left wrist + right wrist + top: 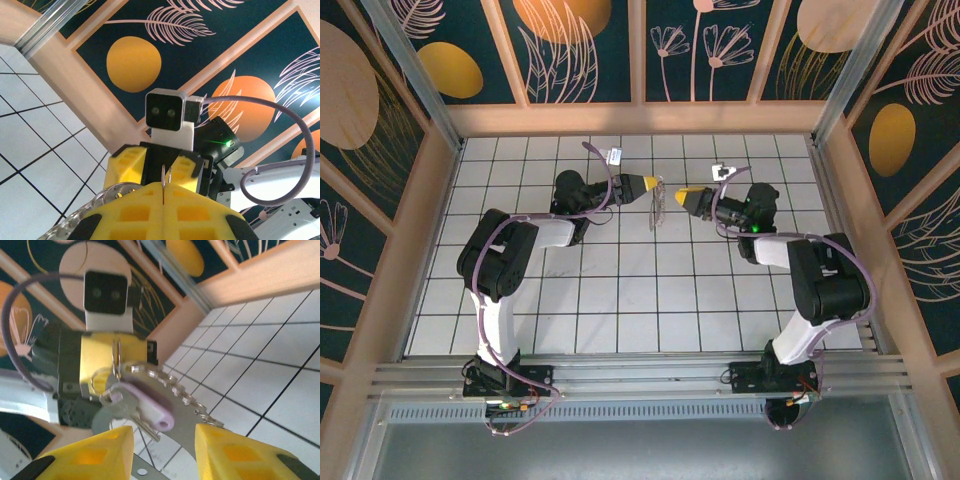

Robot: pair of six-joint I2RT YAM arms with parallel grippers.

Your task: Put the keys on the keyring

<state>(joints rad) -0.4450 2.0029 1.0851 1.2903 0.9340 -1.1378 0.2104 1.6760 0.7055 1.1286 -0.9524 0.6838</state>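
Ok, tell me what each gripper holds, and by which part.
Left gripper: shut on the keyring, pinching its thin wire loop between the fingertips. Right gripper: open, holding nothing; the lilac-headed key hangs just in front of it.

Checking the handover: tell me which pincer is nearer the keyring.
Left. The left pincer is shut on the keyring, gripping its wire. The right pincer stands open, facing it from the opposite side, slightly apart in the top view.

White tiled floor [620, 290], dark floral wall panels [570, 50]
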